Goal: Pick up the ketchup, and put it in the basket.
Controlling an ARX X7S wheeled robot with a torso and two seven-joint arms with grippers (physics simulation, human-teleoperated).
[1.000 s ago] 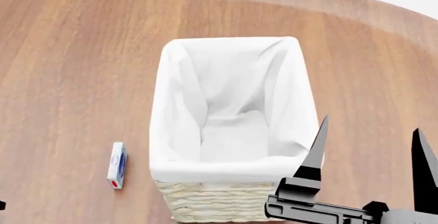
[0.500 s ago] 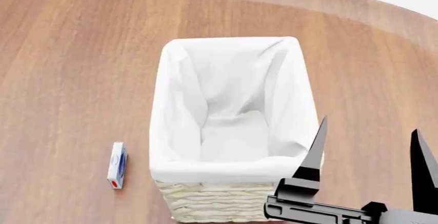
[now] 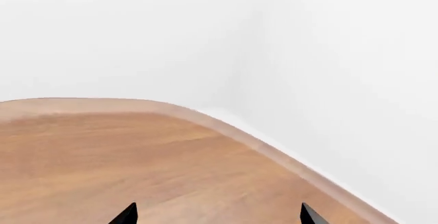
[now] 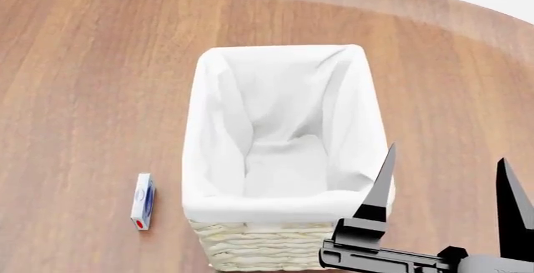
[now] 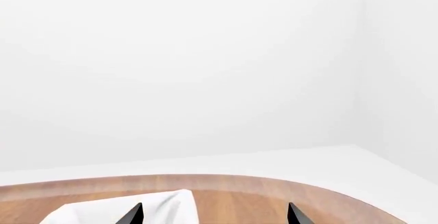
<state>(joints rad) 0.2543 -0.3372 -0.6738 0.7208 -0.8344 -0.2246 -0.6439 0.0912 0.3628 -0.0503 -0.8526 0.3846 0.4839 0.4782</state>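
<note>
Notably, the ketchup cannot be made out for certain in any of the views, so its place cannot be told. The likely risk is at the basket: the right gripper (image 4: 446,176), spread wide and empty at the head view's lower right, sits just beside the basket (image 4: 267,245) and could snag its cloth liner or shove it. The left gripper (image 3: 216,215) shows only two black tips, also apart. The basket is rectangular cream wicker with soft, creased white fabric. A small flat white, blue and red packet (image 4: 142,201) lies lower left on the smooth, rounded wooden table (image 4: 84,85).
</note>
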